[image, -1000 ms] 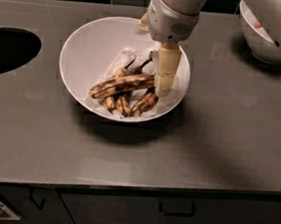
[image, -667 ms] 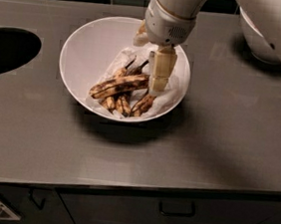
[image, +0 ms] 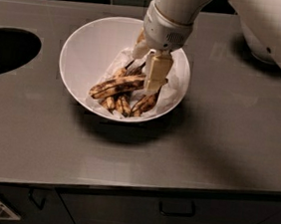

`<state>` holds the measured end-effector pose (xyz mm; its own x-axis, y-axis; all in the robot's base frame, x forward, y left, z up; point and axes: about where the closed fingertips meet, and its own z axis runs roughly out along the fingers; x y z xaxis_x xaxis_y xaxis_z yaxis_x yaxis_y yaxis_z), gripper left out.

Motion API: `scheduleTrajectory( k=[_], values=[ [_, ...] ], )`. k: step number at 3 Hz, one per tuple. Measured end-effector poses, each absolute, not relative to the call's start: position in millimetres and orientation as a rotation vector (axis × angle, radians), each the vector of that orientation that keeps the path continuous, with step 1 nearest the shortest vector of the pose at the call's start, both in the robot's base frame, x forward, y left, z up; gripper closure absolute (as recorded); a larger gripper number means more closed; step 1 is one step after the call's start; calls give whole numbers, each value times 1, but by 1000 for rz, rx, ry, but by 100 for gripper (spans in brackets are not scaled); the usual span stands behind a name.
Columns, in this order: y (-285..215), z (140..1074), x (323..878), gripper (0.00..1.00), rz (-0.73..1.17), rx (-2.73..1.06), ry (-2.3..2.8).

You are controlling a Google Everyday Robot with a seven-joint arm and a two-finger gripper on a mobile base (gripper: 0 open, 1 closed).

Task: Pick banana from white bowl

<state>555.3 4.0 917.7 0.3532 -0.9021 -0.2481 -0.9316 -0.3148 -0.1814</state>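
The white bowl [image: 87, 43] stands on the grey counter, lined with crumpled white paper. Several blackened bananas lie in it. The banana [image: 117, 86], the longest one, yellow streaked with brown-black, lies nearly straight across the pile from lower left to upper right. My gripper [image: 151, 82] reaches down into the bowl from above and covers the banana's right end. The shorter curved bananas [image: 124, 104] lie below and in front of it. My white arm hides the bowl's far right rim.
A dark round opening [image: 6, 50] is cut into the counter at the left. Another white bowl [image: 255, 43] stands at the back right, mostly behind my arm. The counter's front edge [image: 132, 186] runs above dark drawers.
My gripper has shifted slightly left and lower inside the bowl, onto the right end of the long banana. The bananas and the bowl have not visibly moved.
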Motion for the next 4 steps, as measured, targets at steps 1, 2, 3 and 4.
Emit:
scheduleTrajectory(
  k=[1,2,3,4],
  values=[
    [8,913,556,30,159,-2337,1624],
    [10,909,556,29,172,-2344,1617],
    [12,905,557,30,182,-2349,1614],
    [13,901,557,30,194,-2351,1615]
  ],
)
